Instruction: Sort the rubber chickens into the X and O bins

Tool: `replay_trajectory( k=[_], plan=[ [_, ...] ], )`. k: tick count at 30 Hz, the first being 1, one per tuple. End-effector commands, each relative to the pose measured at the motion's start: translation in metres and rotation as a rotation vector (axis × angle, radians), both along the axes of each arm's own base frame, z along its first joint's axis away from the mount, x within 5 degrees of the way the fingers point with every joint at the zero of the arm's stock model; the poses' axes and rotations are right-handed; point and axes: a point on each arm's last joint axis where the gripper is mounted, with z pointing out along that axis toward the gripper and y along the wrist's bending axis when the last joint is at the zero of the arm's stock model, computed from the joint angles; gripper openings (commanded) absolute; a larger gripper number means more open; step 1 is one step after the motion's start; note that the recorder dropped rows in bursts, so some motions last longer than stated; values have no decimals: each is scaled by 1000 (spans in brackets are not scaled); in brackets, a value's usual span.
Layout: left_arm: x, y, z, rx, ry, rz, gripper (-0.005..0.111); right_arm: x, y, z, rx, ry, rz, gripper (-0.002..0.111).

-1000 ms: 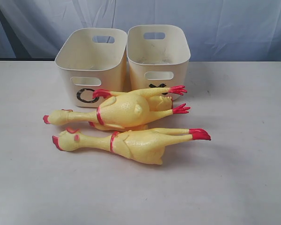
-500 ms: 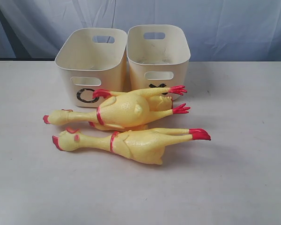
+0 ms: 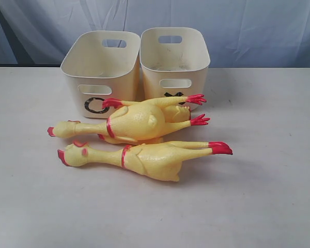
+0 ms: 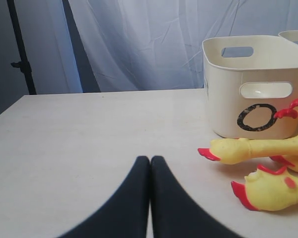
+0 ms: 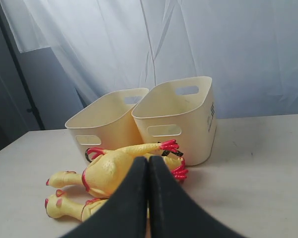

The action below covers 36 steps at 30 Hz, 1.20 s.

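Exterior view showed a pale table (image 3: 258, 196) with two cream tubs standing side by side close to its far edge, the O bin (image 3: 101, 70) nearer the left edge and the X bin (image 3: 175, 59) nearer the right edge. Just in front of them, toward the middle of the table, two long yellow rubber chickens lay on their sides, one behind the other, with heads toward the left edge and red feet toward the right edge. The farther chicken (image 3: 137, 121) lay right in front of both bins and hid part of the black X. The nearer chicken (image 3: 152, 157) lay just beside it, their bodies touching. Another red foot (image 3: 112, 102) poked out in front of the O, and whose it was could not be told. Left wrist view showed the left gripper (image 4: 150, 159) with its black fingers pressed flat together, holding nothing, above bare table and apart from the two chicken heads. Right wrist view showed the right gripper (image 5: 148, 159) likewise closed tight and empty, with the chickens and both bins beyond it. A pale blue curtain (image 3: 248, 26) hung behind the table.
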Motion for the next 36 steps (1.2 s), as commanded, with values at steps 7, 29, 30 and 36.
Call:
replay_trajectory(
  k=[7,29,30,36],
  plan=[
    [1,-3,14,-523,-166,-5,0,0,0,2,-4,-3,-1,-1],
    [-9,-10,98,-510,-231,-106,0,0,1,2,5,1,6,-1],
    [-6,-11,101,-492,-209,-110,0,0,1,2,5,1,6,-1],
    [17,-14,126,-296,-118,-139,0,0,1,2,5,1,6,-1]
  ],
)
